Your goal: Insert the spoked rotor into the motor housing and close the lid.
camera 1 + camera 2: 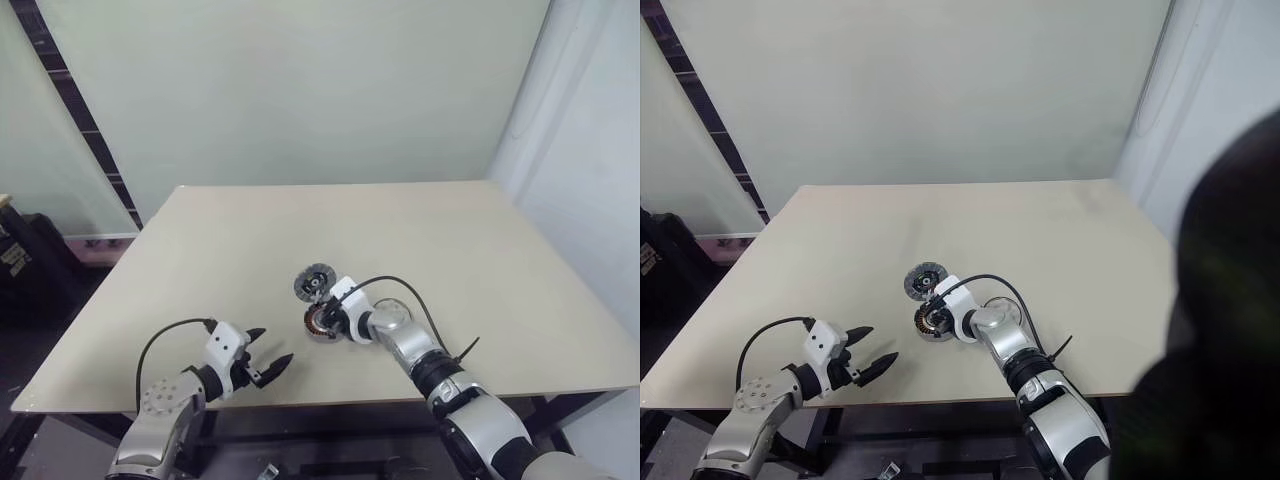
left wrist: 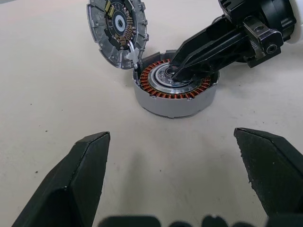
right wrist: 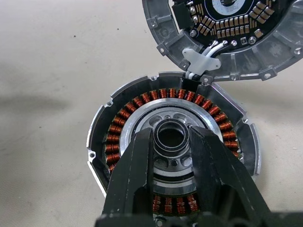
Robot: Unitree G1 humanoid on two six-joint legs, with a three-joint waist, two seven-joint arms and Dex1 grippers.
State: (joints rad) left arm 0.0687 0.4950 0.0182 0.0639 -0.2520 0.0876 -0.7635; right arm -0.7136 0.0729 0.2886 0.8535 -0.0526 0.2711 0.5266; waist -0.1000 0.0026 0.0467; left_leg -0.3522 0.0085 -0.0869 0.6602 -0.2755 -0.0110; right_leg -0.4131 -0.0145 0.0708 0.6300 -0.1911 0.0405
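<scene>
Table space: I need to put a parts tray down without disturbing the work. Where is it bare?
The table is bare along its far edge and both sides. It is crowded near the front middle, where the right gripper sits in the motor housing beside the lid.

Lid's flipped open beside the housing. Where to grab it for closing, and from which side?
Grip the lid by its ribbed rim at the free edge, opposite the white wires tying it to the housing. They act as a hinge. Come from the side away from the housing, probably with the open left gripper. The right gripper is on the rotor hub.
</scene>
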